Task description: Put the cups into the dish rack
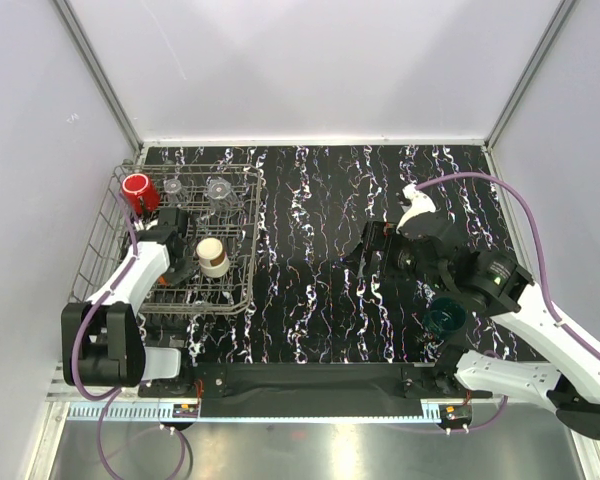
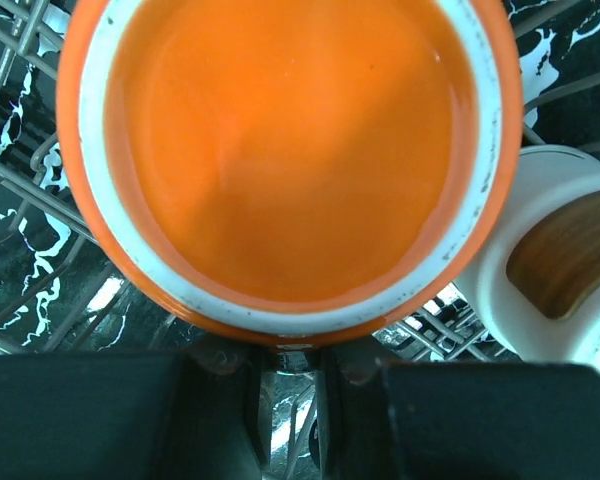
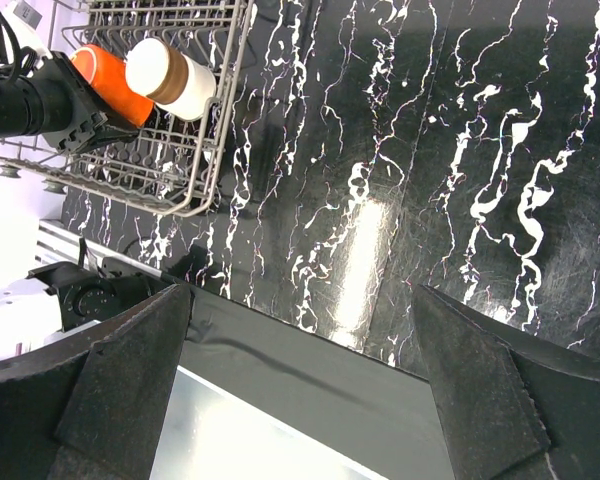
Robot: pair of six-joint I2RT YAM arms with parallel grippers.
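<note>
While the right gripper [image 3: 302, 300] gapes wide and empty above the table [image 1: 310, 220], the left gripper [image 2: 290, 375], jaws narrow, seemingly pinches the orange cup [image 2: 280, 150] tilted in the dish rack [image 1: 98, 232], which, released carelessly, may roll against the cream cup [image 2: 560, 250] just beside it.

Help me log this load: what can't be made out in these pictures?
Whether the left hand grips the orange cup: left wrist view, the cup fills the frame and hides what the fingers close on.
How the green cup stands: top view, the right arm covers part of it.
How the clear cups sit in the rack: top view, too small.
</note>
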